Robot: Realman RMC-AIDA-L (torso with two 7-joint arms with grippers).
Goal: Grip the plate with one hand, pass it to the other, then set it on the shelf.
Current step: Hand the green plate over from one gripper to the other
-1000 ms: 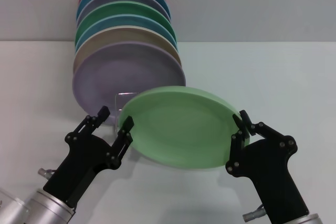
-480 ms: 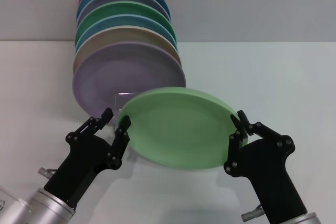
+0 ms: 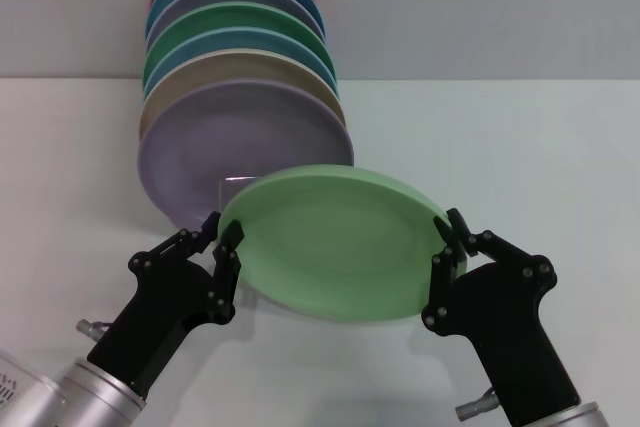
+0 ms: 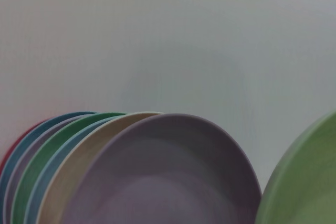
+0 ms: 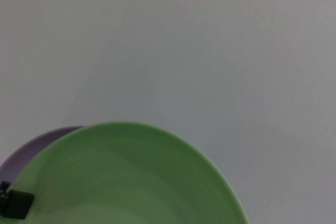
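Pale-green plate (image 3: 335, 244) is hanging tilted before the rack (image 3: 232, 187), because I am pinching its rim with my right gripper (image 3: 447, 244) while my left gripper (image 3: 222, 240) is straddling the opposite edge, fingers apart, for the handover.

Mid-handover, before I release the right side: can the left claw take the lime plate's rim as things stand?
Probably yes. The left claw is open and already straddling the plate rim on its near-left edge, nothing between; the right claw grips the opposite rim.
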